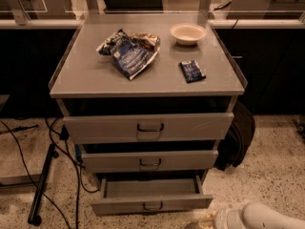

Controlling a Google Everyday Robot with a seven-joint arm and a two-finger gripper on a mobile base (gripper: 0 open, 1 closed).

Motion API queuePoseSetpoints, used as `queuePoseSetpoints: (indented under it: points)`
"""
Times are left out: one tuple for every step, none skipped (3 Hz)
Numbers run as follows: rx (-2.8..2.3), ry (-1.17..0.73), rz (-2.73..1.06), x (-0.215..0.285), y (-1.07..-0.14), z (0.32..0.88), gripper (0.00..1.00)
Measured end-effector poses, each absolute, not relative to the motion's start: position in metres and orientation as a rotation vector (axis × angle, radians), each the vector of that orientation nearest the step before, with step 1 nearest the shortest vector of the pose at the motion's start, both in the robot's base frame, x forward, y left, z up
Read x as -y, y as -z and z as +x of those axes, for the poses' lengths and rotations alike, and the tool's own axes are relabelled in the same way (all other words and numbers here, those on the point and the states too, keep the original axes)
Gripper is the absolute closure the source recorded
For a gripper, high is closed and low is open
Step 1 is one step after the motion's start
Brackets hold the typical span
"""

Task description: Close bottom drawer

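Observation:
The bottom drawer (151, 205) is the lowest grey drawer of the cabinet. It stands pulled out, with its inside (150, 187) showing and a small dark pull handle (152, 206) at the centre of its front. My gripper (202, 222) is at the picture's bottom edge, just right of and below the drawer's front right corner. Most of it is cut off by the edge. The white arm link (259, 216) behind it runs to the lower right.
The top drawer (148, 127) and the middle drawer (150, 160) are slightly open. On the cabinet top (95, 75) lie a chip bag (129, 52), a white bowl (188, 33) and a small blue packet (192, 71). Cables (71, 161) and a black stand (42, 185) are at the left, a dark bag (236, 137) at the right.

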State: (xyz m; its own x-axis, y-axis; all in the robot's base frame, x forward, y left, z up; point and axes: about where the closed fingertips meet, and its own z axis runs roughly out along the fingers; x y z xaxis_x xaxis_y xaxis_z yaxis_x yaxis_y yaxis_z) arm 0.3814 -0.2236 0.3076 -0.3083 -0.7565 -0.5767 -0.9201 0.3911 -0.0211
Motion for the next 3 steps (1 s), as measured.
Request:
queuePoseSetpoints:
  points:
    - [-2.151,-0.428,-1.436,0.224,-0.307,0.382,1.00]
    - [-2.141,-0.422,-1.442,0.223,-0.279,0.392,1.00]
    - [-2.131,-0.430,-1.437,0.220,-0.245,0.407,1.00]
